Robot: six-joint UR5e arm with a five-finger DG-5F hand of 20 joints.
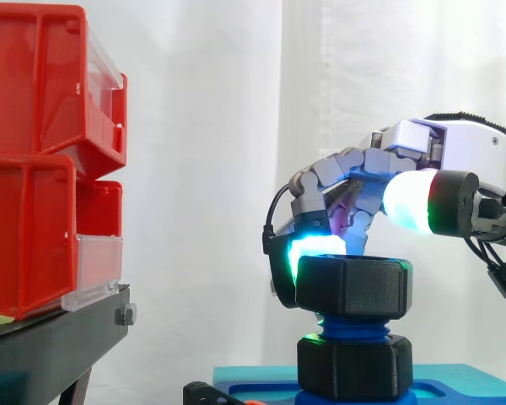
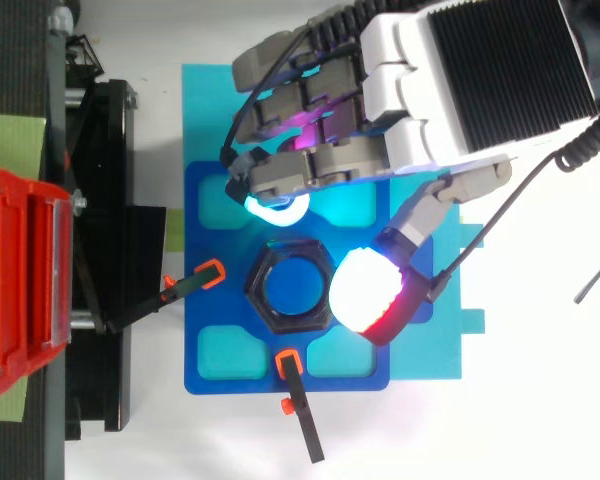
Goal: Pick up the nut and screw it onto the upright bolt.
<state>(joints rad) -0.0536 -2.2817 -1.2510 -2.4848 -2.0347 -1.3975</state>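
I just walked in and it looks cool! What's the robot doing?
The robot's hand is at a black nut that sits on top of the upright blue bolt. The nut is high up, with thread showing between it and a black hex piece lower down. I can't tell whether the hand grips the nut right now.

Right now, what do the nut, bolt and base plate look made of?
Nut: matte black, thick-walled hex with no metallic glint; likely plastic, perhaps printed.
Bolt: saturated blue, coarse chunky threads, dull sheen; probably plastic too.
Base plate: flat blue with lighter cyan pockets, uniform colour; looks plastic, though I can't confirm.
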